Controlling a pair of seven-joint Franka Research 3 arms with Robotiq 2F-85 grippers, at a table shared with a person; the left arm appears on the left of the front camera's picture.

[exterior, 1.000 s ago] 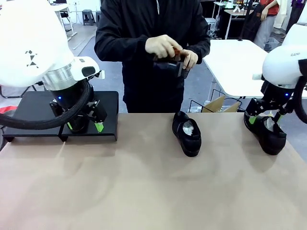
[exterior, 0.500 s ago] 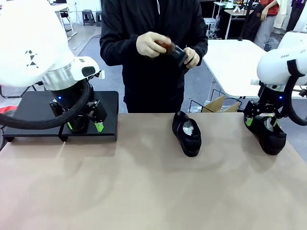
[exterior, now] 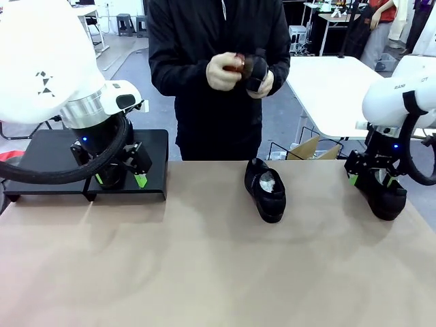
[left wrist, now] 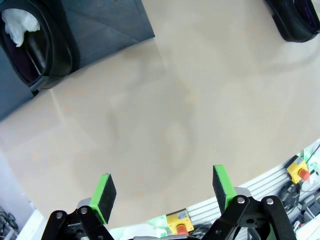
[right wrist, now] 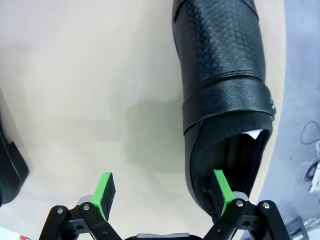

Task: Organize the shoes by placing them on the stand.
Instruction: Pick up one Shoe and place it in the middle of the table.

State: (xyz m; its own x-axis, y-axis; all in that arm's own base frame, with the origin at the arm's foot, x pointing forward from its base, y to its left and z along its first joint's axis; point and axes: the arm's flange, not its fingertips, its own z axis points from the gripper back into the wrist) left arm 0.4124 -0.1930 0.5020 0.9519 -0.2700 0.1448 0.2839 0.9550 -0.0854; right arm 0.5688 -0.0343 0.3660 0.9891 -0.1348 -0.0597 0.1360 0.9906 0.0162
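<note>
Shoe (exterior: pixel 388 201) | heel just below right hand (exterior: pixel 371 180) | hand open

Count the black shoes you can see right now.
4. A shoe on the stand; a shoe mid-table; a shoe near its right edge, by the right gripper; a partly covered shoe in the person's hands.

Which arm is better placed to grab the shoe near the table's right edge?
Right, likely: the right gripper, open, straddles that shoe's heel rim; the left gripper hangs far off by the stand.
</note>
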